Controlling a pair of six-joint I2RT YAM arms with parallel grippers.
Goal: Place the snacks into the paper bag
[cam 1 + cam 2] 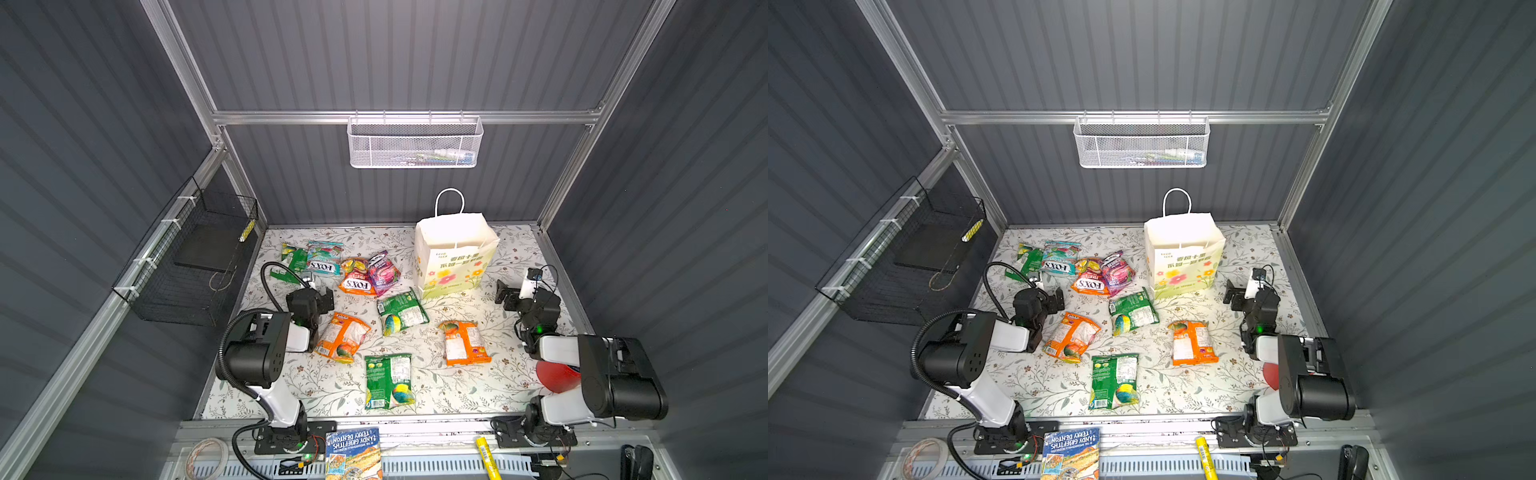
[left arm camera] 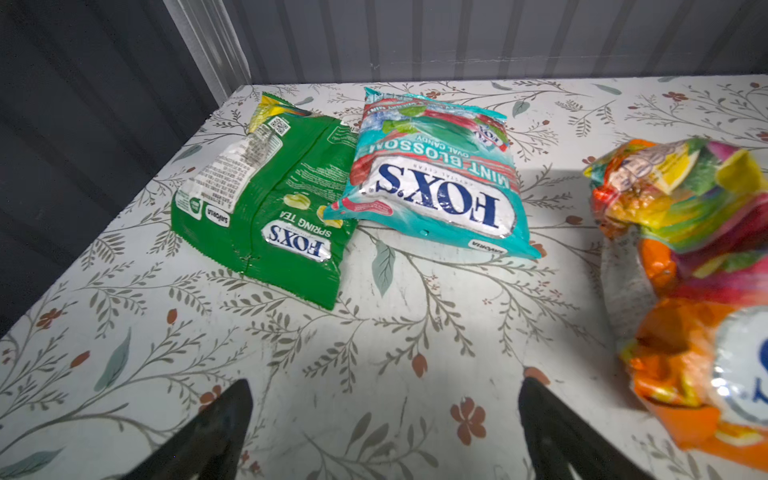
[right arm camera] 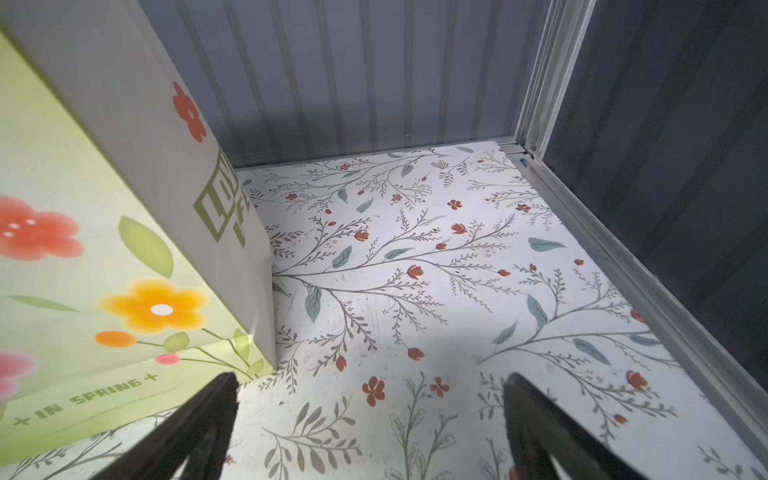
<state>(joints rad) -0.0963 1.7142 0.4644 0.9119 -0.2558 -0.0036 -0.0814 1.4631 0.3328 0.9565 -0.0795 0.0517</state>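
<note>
The floral counter (image 1: pixel 457 392) carries the paper bag (image 1: pixel 455 257), which stands upright with its mouth open. The snacks (image 1: pixel 357 284) lie flat outside the bag, to its left and front. My right hand (image 3: pixel 372 376) hangs spread and empty just right of the bag. My left hand (image 2: pixel 384 382), also spread and empty, hovers among the snacks, well left of the bag.
</note>
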